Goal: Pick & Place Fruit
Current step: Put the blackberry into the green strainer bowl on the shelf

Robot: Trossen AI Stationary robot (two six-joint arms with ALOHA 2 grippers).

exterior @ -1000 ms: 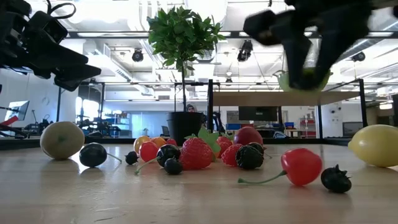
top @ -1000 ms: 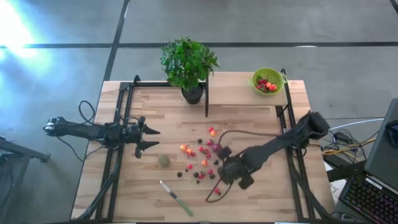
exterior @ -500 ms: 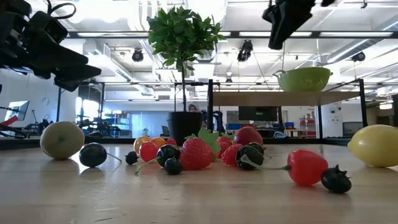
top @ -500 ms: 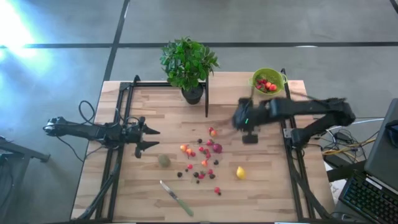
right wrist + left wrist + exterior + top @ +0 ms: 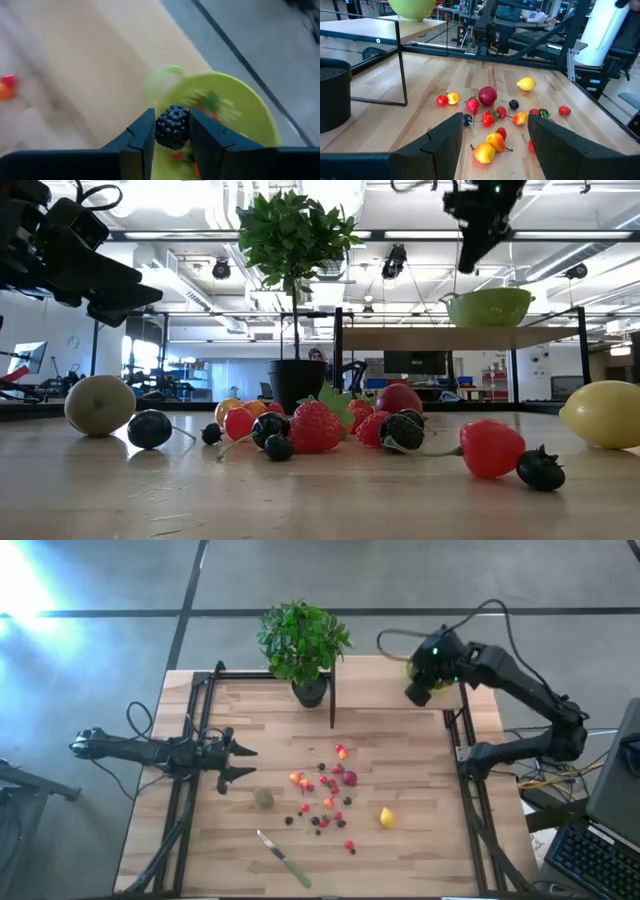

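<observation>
right tool (image 5: pixel 171 131): clamped on a blackberry (image 5: pixel 173 126) — directly above the green bowl (image 5: pixel 235 97)
left tool (image 5: pixel 243 762): open — idle, left of the surface

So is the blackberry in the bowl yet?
Not yet. The blackberry sits clamped in the right pincer above the lime-green bowl, which already holds some fruit.

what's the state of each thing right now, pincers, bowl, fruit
right pincer: shut on a blackberry, above the bowl
left pincer: open, empty, waiting at the table's left side
bowl: upright on the raised shelf, fruit inside
loose fruit: scattered on the table
lemon: lying apart from the cluster
</observation>
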